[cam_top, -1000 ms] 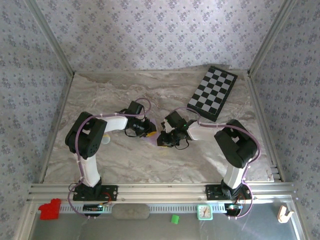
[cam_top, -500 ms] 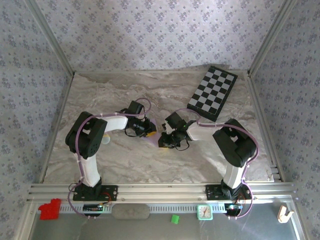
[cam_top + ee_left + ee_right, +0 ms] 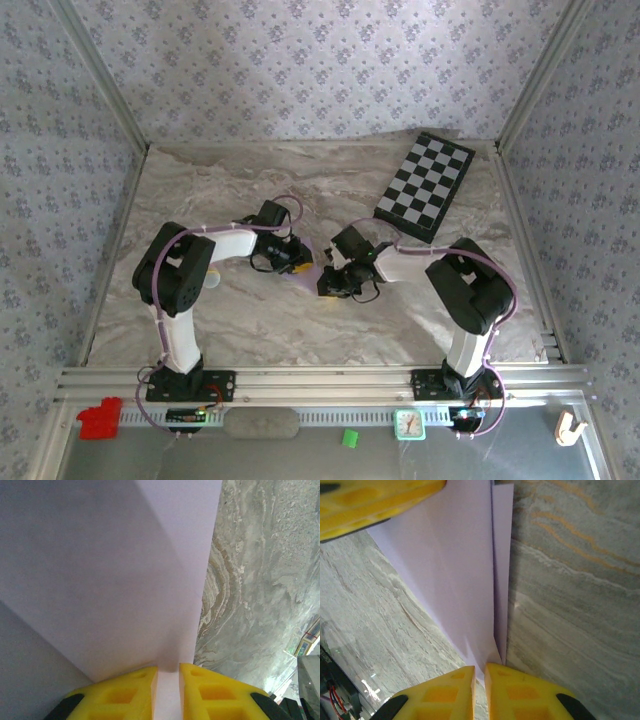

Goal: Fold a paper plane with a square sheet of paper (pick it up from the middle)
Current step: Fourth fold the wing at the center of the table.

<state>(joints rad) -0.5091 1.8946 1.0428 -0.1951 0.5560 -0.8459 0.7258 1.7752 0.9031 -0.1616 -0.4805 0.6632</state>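
The sheet of paper [image 3: 306, 273] is pale lilac and folded into overlapping layers, and it lies low over the marble table between the two arms. My left gripper [image 3: 298, 262] rests slightly open on top of it. In the left wrist view the paper [image 3: 110, 570] runs down between the yellow fingertips of the left gripper [image 3: 168, 670]. My right gripper [image 3: 327, 281] is slightly open at the opposite pointed end. There the folded paper [image 3: 465, 570] narrows into the slim gap of the right gripper [image 3: 480, 668]. A left finger [image 3: 375, 497] shows at that view's top left.
A black-and-white chequered board [image 3: 425, 185] lies at the back right of the table [image 3: 200, 190]. Metal frame posts and patterned walls close in the sides. On the front rail sit a red object [image 3: 98, 418], a small green block [image 3: 350, 437] and a small clock [image 3: 409, 424].
Both grippers have shifted only very slightly near the table's middle, and each is still at the paper.
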